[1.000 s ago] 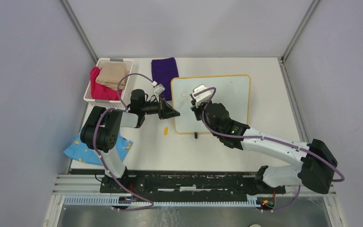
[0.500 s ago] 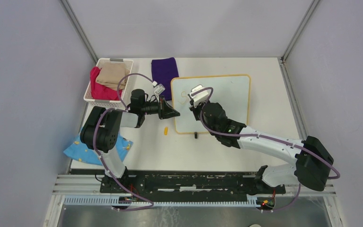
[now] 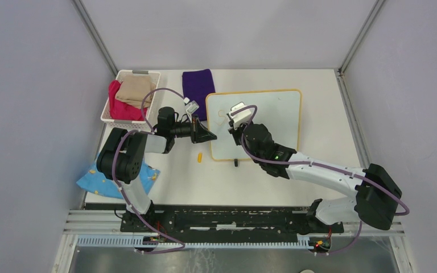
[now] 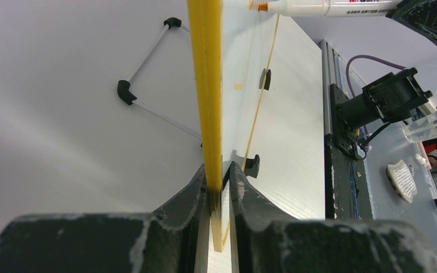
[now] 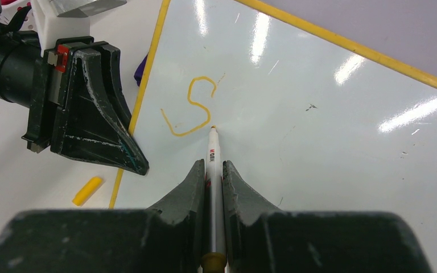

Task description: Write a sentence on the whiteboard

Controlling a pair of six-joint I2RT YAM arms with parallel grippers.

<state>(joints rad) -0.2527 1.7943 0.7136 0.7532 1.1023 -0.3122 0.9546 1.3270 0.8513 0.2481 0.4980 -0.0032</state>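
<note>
The whiteboard (image 3: 273, 114) stands at a slant on the table, white with a thin yellow frame. My left gripper (image 4: 219, 170) is shut on the whiteboard's yellow left edge (image 4: 205, 85); in the top view the left gripper (image 3: 209, 136) sits at that edge. My right gripper (image 5: 211, 165) is shut on a white marker (image 5: 213, 151), tip down on the whiteboard (image 5: 318, 114) near its top left corner. Of the sentence, only an orange "S" (image 5: 190, 108) shows, and the marker tip rests just right of its lower curve. The marker (image 4: 318, 7) also crosses the top of the left wrist view.
A yellow marker cap (image 3: 200, 157) lies on the table just left of the board's near corner. A white basket (image 3: 126, 77) of clothes stands at the back left, a purple cloth (image 3: 198, 85) beside it. A blue cloth (image 3: 99, 182) lies at the near left.
The right wrist with the marker moved slightly down over the last second. The left gripper has not moved.
</note>
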